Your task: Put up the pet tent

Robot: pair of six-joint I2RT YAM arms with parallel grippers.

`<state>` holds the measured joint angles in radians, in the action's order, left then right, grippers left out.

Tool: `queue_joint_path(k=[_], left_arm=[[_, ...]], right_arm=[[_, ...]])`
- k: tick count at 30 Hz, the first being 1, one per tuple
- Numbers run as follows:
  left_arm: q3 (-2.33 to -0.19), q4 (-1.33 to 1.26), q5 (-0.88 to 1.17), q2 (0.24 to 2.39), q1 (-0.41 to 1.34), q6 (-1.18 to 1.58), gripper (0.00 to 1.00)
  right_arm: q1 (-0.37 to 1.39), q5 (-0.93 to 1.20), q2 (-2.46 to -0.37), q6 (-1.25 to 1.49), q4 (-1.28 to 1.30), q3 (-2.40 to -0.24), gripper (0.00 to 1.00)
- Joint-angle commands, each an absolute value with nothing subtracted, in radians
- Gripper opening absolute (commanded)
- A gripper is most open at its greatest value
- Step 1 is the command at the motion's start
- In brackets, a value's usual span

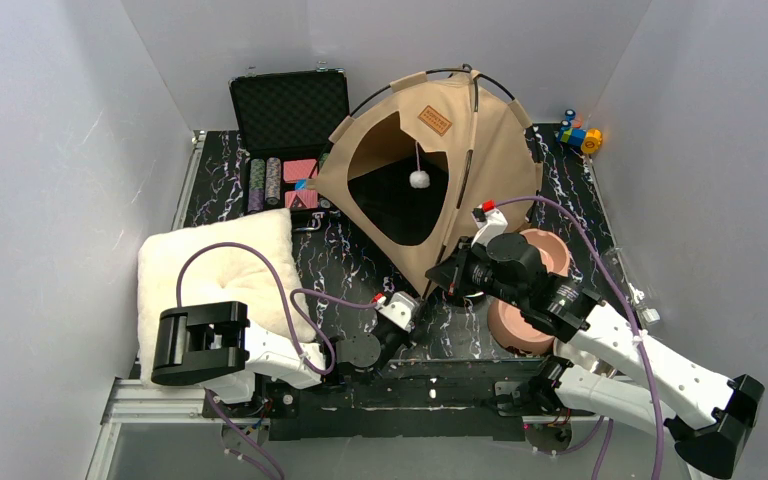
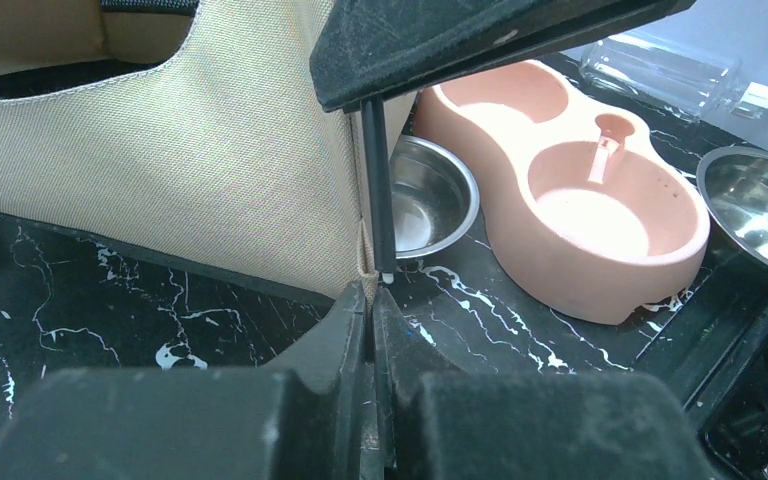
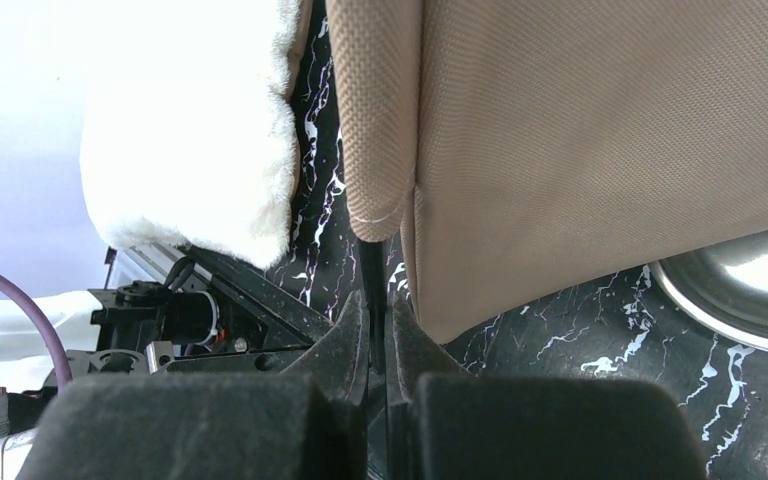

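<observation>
The pet tent (image 1: 480, 150) stands at the back centre, tan canvas with black poles, a brown label (image 1: 434, 120) and a white pom-pom (image 1: 419, 179) hanging in its doorway. My left gripper (image 1: 412, 298) is shut on the fabric tab at the tent's near corner (image 2: 365, 262), raised above the table. My right gripper (image 1: 440, 279) is just above it, shut on the thin black pole (image 3: 374, 270). In the left wrist view the pole (image 2: 378, 180) runs down beside the tan wall (image 2: 210, 170), its white tip just above my left gripper (image 2: 371, 295). My right gripper (image 3: 377, 305) sits at the tent's edge (image 3: 600, 130).
A fluffy cream cushion (image 1: 220, 275) lies at the near left. An open black case of poker chips (image 1: 290, 120) stands at the back left. A pink double feeder (image 2: 580, 200) and steel bowls (image 2: 430, 205) (image 2: 760, 200) sit right of the tent. A colourful toy (image 1: 580, 135) is at the back right.
</observation>
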<state>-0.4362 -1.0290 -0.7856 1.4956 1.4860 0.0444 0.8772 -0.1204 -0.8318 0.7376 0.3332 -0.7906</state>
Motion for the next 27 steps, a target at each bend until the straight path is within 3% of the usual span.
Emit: queue_joint_path(k=[1, 27], left_arm=[[-0.392, -0.888, -0.721, 1.512, 1.538, 0.055, 0.00], [-0.385, -0.902, -0.746, 1.507, 1.551, 0.049, 0.00]], right_arm=[[0.825, -0.330, -0.824, 0.731, 0.039, -0.904, 0.01], [0.788, -0.356, -0.850, 0.693, 0.039, -0.900, 0.01]])
